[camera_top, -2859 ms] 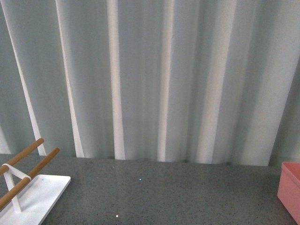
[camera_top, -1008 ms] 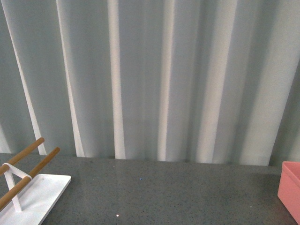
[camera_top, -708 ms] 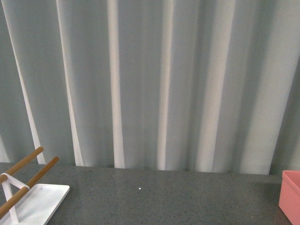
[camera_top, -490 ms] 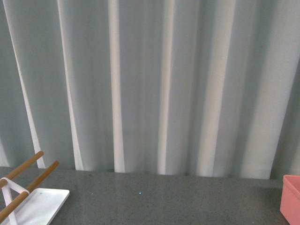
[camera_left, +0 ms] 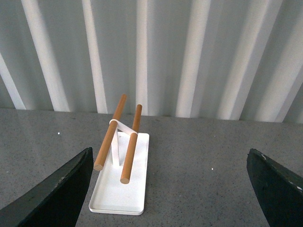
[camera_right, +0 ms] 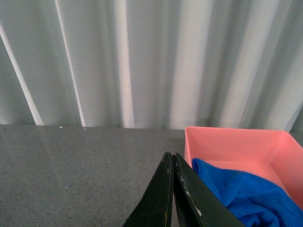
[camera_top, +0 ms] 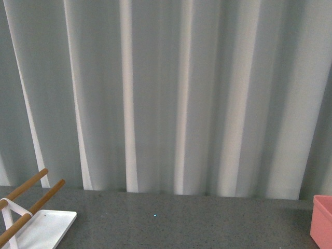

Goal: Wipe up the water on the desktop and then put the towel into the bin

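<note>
The towel (camera_right: 246, 196) lies bunched inside the bin (camera_right: 236, 142), which stands on the counter (camera_right: 80, 165) at its right edge in the front view. No writing is legible anywhere. My right pincer (camera_right: 173, 189) is closed, fingers pressed together, holding nothing, beside the bin's near wall. My left pincer (camera_left: 165, 189) is spread wide and empty above the counter, facing the rack (camera_left: 120, 175). Bare counter stretches between rack and bin; a curtain (camera_top: 171, 93) bounds the far edge.
</note>
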Controlling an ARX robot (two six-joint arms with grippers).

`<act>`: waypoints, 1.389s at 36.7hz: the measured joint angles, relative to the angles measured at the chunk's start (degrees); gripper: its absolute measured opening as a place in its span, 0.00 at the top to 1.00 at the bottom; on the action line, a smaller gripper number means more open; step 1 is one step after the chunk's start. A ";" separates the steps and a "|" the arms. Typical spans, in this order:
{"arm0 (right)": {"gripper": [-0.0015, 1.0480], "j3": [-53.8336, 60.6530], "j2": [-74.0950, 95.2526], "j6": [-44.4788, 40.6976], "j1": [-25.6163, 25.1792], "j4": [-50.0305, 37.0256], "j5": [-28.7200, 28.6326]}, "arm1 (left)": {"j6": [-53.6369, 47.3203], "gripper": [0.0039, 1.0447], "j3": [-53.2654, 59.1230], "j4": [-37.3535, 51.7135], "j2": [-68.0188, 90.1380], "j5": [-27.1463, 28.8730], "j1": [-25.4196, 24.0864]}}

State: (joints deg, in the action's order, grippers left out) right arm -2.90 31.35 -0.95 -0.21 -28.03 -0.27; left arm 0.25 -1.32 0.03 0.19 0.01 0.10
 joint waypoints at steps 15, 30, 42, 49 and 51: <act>0.97 2.05 -9.94 0.22 0.04 6.49 0.02 | 0.00 0.06 0.00 0.00 0.00 0.00 0.00; 0.97 2.05 -19.61 0.35 0.04 16.11 0.04 | 0.00 0.06 0.00 0.00 0.00 0.00 0.00; 0.97 2.05 -31.10 0.37 0.04 27.89 0.20 | -0.02 0.06 0.00 0.00 -0.07 0.00 0.00; 0.89 2.05 -31.10 0.37 0.04 28.00 0.20 | 0.00 0.06 0.00 0.00 -0.07 0.00 0.00; 0.77 2.05 -31.10 0.37 0.04 28.00 0.22 | -0.02 0.06 0.00 0.00 -0.07 0.00 0.00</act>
State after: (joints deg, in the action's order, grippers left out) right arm -0.84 0.25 -0.58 -0.16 -0.03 -0.05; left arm 0.23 -1.32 0.03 0.12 0.01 0.10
